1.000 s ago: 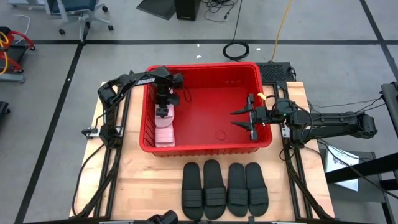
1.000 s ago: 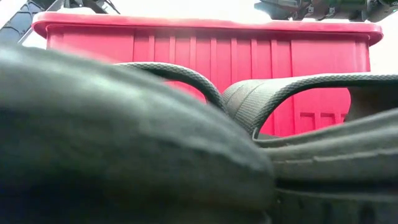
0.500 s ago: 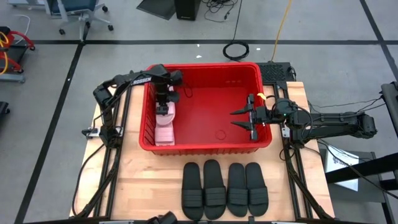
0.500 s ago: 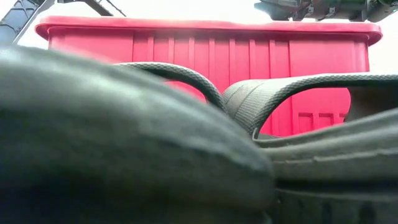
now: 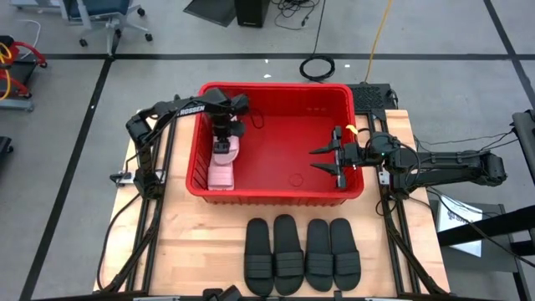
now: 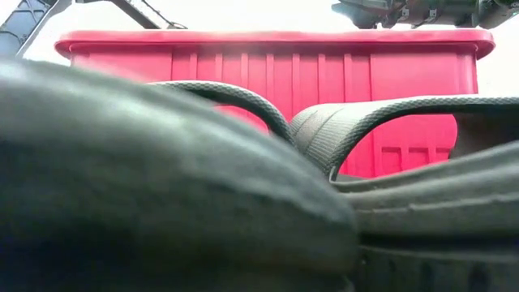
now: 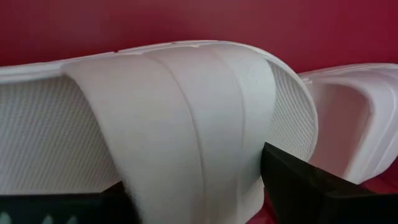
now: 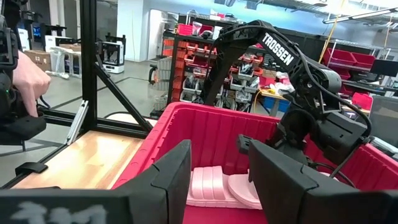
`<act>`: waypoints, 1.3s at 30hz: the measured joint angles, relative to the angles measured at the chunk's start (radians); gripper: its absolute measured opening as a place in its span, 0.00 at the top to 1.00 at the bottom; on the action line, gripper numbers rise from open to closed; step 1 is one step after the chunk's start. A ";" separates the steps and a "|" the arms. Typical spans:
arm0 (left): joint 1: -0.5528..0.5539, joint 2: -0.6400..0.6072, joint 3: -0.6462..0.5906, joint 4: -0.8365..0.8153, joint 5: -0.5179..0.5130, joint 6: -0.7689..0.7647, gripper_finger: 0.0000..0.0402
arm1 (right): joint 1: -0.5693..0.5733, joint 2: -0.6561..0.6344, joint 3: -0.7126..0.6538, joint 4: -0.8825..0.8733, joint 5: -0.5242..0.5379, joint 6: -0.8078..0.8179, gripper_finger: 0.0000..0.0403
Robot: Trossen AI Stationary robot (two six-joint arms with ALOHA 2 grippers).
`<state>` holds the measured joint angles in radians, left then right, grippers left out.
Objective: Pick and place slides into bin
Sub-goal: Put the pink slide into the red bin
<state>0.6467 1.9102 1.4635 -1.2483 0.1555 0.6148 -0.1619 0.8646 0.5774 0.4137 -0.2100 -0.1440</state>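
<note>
Wooden table [image 5: 188, 242] carries red bin [image 5: 276, 194]; left gripper [image 5: 222, 144] grasps white slide [image 5: 221, 163] inside, right gripper [image 5: 328, 159] spread.

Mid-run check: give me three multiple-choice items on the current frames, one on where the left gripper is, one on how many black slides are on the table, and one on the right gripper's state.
1. Where is the left gripper?
A. In the bin's left part, at a white slide
B. Over the black slides
C. Off the table

2. How many black slides wait on the table in front of the bin?
A. Two
B. Four
C. Six

3. What state is the right gripper in?
A. Shut on a slide
B. Open and empty
C. Out of view

Answers:
1 A, its fingers flank the white slide's strap inside the bin.
2 B, the high view shows four black slides in a row.
3 B, its fingers are spread with nothing between them.
</note>
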 joint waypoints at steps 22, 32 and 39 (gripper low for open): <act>0.000 0.000 0.001 -0.124 -0.009 0.004 0.48 | 0.000 0.000 0.000 0.000 0.000 0.006 0.63; 0.001 0.000 0.001 -0.077 -0.050 0.011 0.48 | 0.000 0.000 0.000 0.000 0.000 0.013 0.63; -0.001 0.000 0.001 -0.082 -0.135 -0.021 0.48 | 0.000 0.000 0.000 0.000 0.000 0.012 0.63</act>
<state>0.6460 1.9102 1.4643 -1.3304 0.0208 0.5939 -0.1619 0.8646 0.5774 0.4141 -0.2104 -0.1322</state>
